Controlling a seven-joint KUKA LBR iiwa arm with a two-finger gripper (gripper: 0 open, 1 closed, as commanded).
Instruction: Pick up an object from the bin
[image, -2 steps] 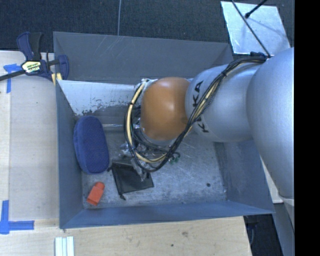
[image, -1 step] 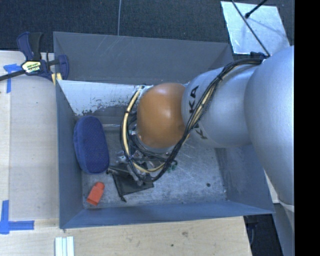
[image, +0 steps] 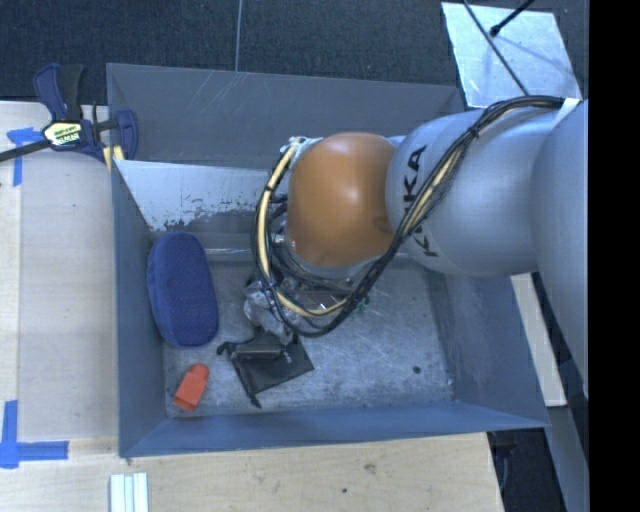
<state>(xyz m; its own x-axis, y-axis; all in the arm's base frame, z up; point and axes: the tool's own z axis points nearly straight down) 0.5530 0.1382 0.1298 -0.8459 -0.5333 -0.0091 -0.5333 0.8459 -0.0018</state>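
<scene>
My gripper (image: 267, 308) hangs low in the middle of the bin, mostly hidden beneath the arm's orange cover. Just in front of it, close under its tip, lies a flat black angular thing (image: 268, 368) on the bin floor. Whether the gripper touches it I cannot tell. A blue oval padded thing (image: 182, 289) lies to the left, along the bin's left wall. A small orange cylinder-like piece (image: 191, 386) rests in the front left corner, apart from the gripper.
The arm reaches in from the right and covers the back and middle of the bin. Bare grey floor shows on the right side in front of the arm. The bin's sloped walls rise close behind the blue thing and the orange piece.
</scene>
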